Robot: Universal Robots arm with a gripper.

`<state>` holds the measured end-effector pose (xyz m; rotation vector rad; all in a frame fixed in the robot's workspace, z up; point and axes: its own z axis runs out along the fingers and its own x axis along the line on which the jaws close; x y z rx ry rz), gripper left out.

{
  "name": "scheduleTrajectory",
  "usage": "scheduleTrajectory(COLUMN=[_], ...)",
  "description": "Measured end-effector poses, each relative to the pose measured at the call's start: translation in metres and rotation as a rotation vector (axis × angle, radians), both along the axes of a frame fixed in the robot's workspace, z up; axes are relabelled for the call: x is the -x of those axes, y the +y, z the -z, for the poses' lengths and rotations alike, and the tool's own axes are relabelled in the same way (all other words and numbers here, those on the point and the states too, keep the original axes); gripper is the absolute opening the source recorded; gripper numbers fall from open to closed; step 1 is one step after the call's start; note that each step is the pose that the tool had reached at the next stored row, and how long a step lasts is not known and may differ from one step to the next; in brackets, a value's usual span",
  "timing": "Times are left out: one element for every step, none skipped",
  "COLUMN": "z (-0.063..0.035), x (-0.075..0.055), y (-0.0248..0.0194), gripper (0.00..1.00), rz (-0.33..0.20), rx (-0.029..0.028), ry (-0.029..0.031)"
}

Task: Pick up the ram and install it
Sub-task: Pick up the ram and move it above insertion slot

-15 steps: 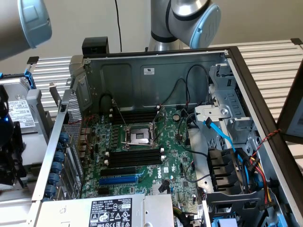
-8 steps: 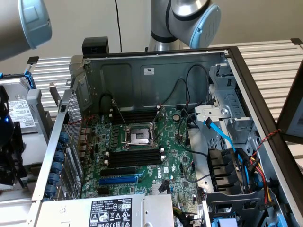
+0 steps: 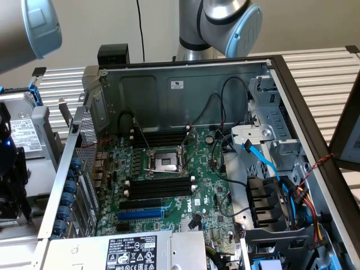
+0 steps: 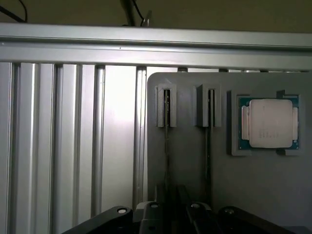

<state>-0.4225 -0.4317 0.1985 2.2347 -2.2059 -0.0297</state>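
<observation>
Within gray holder | ram edge-on (thin dark sliver) | CPU beside

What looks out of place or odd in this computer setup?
Nothing spilled or damaged. The CPU socket on the motherboard stands open with its levers raised, while a processor sits in the grey tray; the black slots look empty.

Ribbed metal table, bearing open computer case, grey holder tray
</observation>
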Motion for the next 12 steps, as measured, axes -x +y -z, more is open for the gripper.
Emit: scheduleTrajectory(z=[0.0001,0.0001,0.0,0.0001,0.0001,0.0,0.0001,0.0001,0.0001,0.0001,0.0001,0.0001], x=[0.0,0.0,0.0,0.0,0.0,0.0,0.0,0.0,0.0,0.0,0.0,0.0], y=[0.0,0.0,0.0,0.0,0.0,0.0,0.0,0.0,0.0,0.0,0.0,0.0], gripper=[0.23,0.23,0.23,0.23,0.23,0.22,0.15,0.12,0.12,0.12,0.12,0.12], rz=[0.0,0.0,0.0,0.0,0.0,0.0,0.0,0.0,0.0,0.0,0.0,0.0], rx=[0.0,0.0,0.0,0.0,0.0,0.0002,0.0001,0.0,0.0,0.0,0.0,0.0], ry=[0.0,0.0,0.0,0.0,0.0,0.0001,0.0,0.0001,0.0001,0.0,0.0,0.0])
